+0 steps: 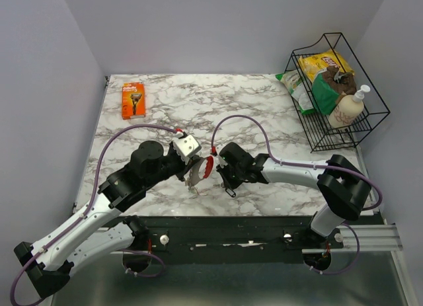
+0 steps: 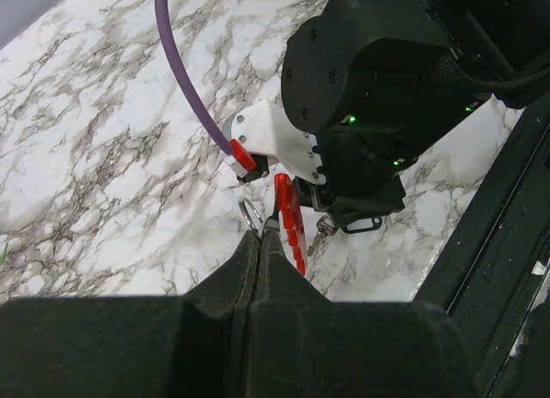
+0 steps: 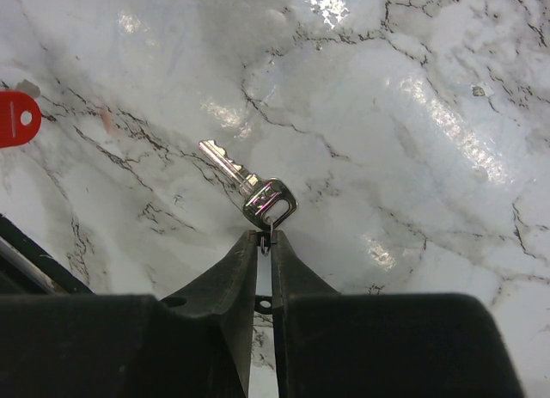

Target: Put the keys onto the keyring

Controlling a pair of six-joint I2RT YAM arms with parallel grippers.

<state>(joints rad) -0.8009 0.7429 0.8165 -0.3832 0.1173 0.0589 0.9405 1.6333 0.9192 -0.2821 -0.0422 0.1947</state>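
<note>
My left gripper (image 1: 193, 170) (image 2: 260, 236) is shut on the keys (image 1: 198, 176), pinching a silvery ring (image 2: 249, 216) beside the red curved tag (image 2: 290, 222) (image 1: 209, 166). Yellow and green heads are hidden. My right gripper (image 1: 227, 184) (image 3: 265, 236) is right next to it, shut on the thin black keyring (image 2: 361, 225) (image 3: 263, 239). One silver key (image 3: 249, 187) hangs from that loop by a small ring just above the marble. The red tag also shows at the left edge of the right wrist view (image 3: 15, 119).
An orange razor pack (image 1: 133, 99) lies at the far left. A black wire basket (image 1: 318, 137) with snack bags and a lotion bottle stands at the far right. The black front rail (image 1: 251, 220) runs on the near side of both grippers.
</note>
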